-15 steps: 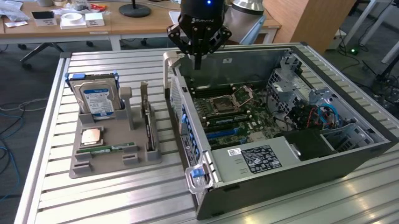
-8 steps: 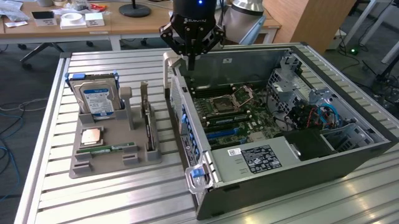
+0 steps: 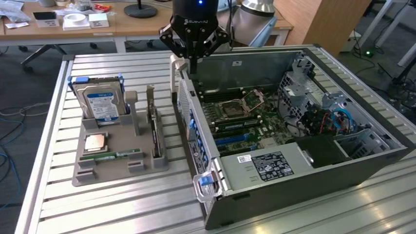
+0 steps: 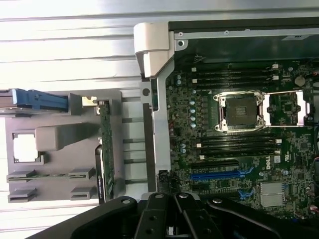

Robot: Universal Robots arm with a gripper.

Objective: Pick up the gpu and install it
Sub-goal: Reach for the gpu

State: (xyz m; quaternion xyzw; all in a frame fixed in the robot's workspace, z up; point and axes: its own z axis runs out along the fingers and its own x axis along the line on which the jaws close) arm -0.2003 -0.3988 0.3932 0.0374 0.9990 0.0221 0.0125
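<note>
The gpu stands on edge in a slot of the grey holder, a thin green card with a dark face, toward the exterior view's left of the open computer case. From the wrist it appears edge-on as gpu. My gripper hangs above the case's back left corner, over its side wall, shut with nothing between its fingers. It is apart from the card, further back and to the exterior view's right. The wrist view has the gripper over the case wall, next to the motherboard.
The holder also carries a hard drive with a blue-white label, a CPU and a RAM stick. Blue expansion slots lie on the motherboard. A white latch sits at the case corner. Everything rests on a slatted metal table.
</note>
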